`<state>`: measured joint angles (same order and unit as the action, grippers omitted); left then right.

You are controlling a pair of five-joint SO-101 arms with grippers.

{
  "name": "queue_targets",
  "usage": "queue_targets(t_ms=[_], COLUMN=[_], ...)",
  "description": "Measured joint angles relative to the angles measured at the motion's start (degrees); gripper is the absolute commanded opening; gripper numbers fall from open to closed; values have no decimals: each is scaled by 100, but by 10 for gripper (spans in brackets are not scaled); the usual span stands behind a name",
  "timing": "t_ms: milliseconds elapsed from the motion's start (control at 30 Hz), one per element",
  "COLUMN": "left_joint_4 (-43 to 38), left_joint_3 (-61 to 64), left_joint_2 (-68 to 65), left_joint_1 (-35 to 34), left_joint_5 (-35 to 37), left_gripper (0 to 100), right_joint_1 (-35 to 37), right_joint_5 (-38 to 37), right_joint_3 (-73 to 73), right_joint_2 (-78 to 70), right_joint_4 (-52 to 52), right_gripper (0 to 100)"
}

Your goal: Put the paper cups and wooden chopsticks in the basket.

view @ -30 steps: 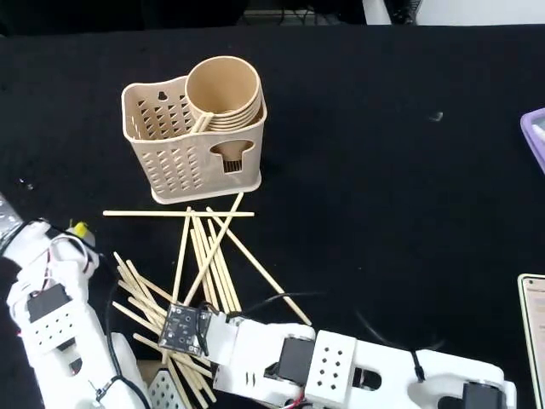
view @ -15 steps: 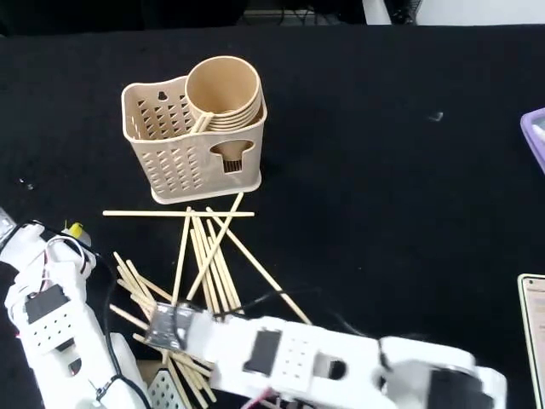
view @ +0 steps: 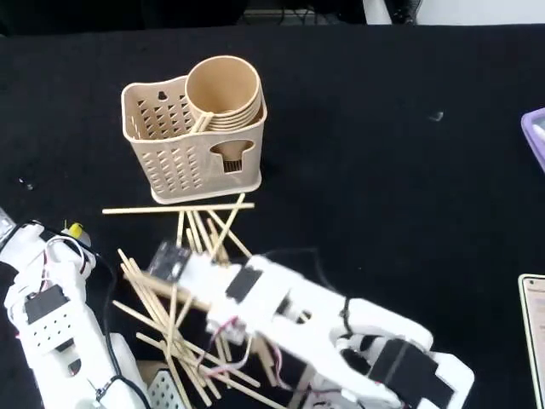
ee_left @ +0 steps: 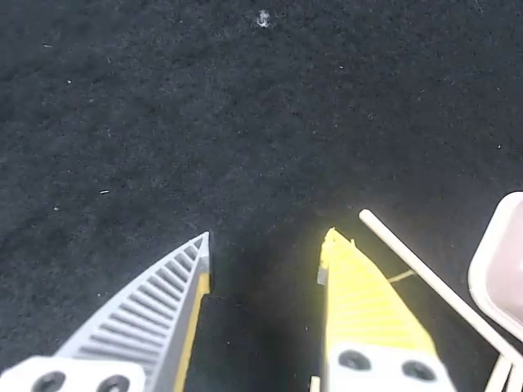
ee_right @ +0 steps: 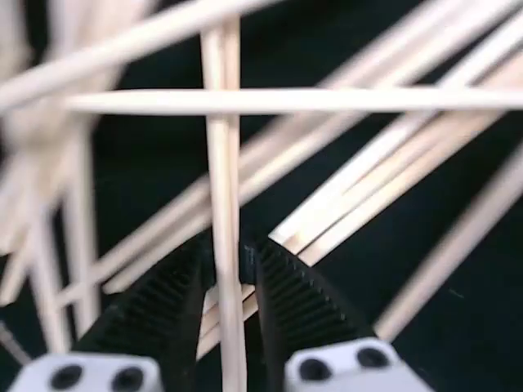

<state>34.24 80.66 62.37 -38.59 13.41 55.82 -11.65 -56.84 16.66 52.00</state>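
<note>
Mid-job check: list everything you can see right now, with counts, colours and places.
Perforated plastic basket: one, beige, far side of table.
Paper cups: nested stack, tan, inside basket.
Wooden chopsticks: many, pale, tangled heap in front of basket.
Table cloth: one, black, under everything.
Purple object: one, cut off at table edge.
Left end effector: open, above bare cloth.
Right end effector: closed in the heap.

Beige plastic basket (view: 192, 145) patterned with rows of small slots, tan round paper cups (view: 223, 89), pale thin wooden chopsticks (view: 179, 210), plain black cloth table (view: 383, 187), left gripper (ee_left: 268, 245) ribbed grey on one side and yellow on the other, right gripper (ee_right: 229, 243) ribbed black.
</note>
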Motion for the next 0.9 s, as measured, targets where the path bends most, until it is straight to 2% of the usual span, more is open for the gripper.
queue_targets(t_ms=[133, 233, 367, 733, 900], left_joint_4=[0, 0, 0, 0, 0], left_joint_3=[0, 0, 0, 0, 0], left_joint_2=[0, 0, 0, 0, 0], left_joint_1=[0, 0, 0, 0, 0], left_joint_5=[0, 0, 0, 0, 0], left_gripper=[220, 220, 220, 220, 220], right_joint_1=[-686, -888, -879, -914, -475], right_joint_5=[-325, -396, -431, -563, -70], right_joint_3=[255, 422, 457, 457, 448], right_joint_2=[-9, -9, -9, -9, 738], right_joint_4=[9, 9, 9, 554, 1046], right_gripper=[13, 38, 140, 132, 190])
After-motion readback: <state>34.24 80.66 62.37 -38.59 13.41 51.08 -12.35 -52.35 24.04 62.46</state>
